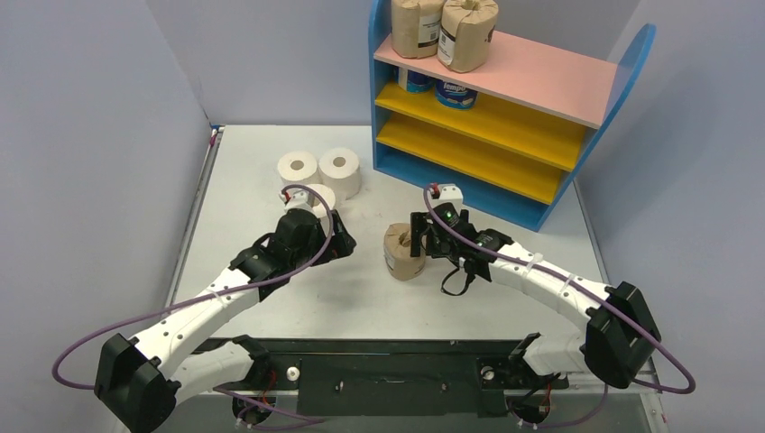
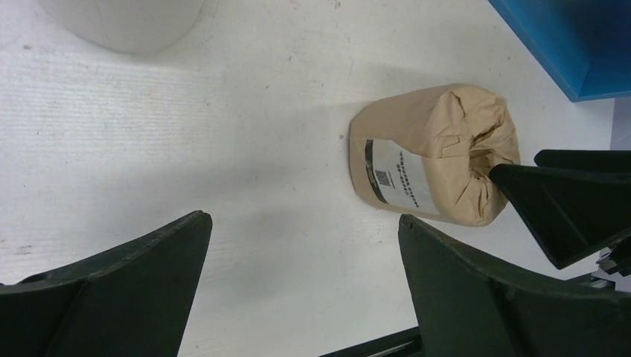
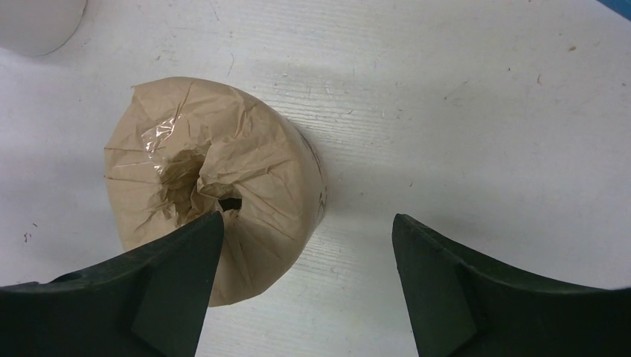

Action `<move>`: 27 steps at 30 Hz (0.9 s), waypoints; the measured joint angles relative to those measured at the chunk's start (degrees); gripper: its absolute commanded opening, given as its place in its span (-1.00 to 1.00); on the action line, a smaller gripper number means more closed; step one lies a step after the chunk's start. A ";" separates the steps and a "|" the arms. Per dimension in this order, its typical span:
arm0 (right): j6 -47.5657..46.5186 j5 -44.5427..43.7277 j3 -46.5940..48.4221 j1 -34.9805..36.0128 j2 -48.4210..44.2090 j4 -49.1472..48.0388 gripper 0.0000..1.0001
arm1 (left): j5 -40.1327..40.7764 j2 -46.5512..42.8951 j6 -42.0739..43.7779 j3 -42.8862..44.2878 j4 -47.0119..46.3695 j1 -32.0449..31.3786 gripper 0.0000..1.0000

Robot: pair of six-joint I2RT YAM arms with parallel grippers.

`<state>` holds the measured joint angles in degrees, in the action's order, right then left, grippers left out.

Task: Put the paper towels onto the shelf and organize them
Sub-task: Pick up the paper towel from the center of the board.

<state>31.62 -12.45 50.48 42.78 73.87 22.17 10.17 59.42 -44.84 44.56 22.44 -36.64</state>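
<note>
One brown-wrapped paper towel roll (image 1: pixel 403 252) stands on end on the table between my two grippers. My left gripper (image 1: pixel 345 242) is open just left of it, with only bare table between its fingers (image 2: pixel 303 217); the roll (image 2: pixel 435 152) lies ahead of its right finger. My right gripper (image 1: pixel 420 236) is open over the roll (image 3: pixel 216 178), with its left fingertip above the crumpled core and its right fingertip over bare table (image 3: pixel 306 217). The shelf (image 1: pixel 631 68) holds two brown rolls (image 1: pixel 466 33) on the pink top board and two blue-and-white rolls (image 1: pixel 456 93) on the upper yellow board.
Two plain white rolls (image 1: pixel 298 167) (image 1: pixel 340 170) stand on the table's far left part. A third white roll (image 1: pixel 322 193) sits partly hidden behind my left wrist. The shelf's blue base (image 2: pixel 573 44) is close beyond the brown roll. Grey walls enclose the table.
</note>
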 measured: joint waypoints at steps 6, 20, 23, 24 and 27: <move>0.74 2.75 0.98 -2.10 2.58 -0.24 0.49 | -1.49 0.00 -1.64 -2.47 -1.27 0.00 0.93; 3.10 7.02 2.56 -2.71 6.54 -0.35 -0.08 | -3.65 0.52 -3.21 -3.41 -5.55 0.00 0.93; 3.87 7.41 2.58 -2.73 6.54 -0.42 -0.30 | -3.87 0.55 -3.43 -3.78 -5.73 0.00 0.93; 4.11 7.41 2.60 -2.73 6.54 -0.42 -0.33 | -4.02 0.57 -3.52 -3.82 -5.75 0.00 0.93; 4.72 7.32 2.67 -2.73 6.49 -0.22 -0.42 | -4.24 0.63 -3.65 -3.82 -5.86 0.00 0.93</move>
<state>36.34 -5.13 53.15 40.05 80.36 21.96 5.93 60.05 -48.49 40.73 16.58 -36.64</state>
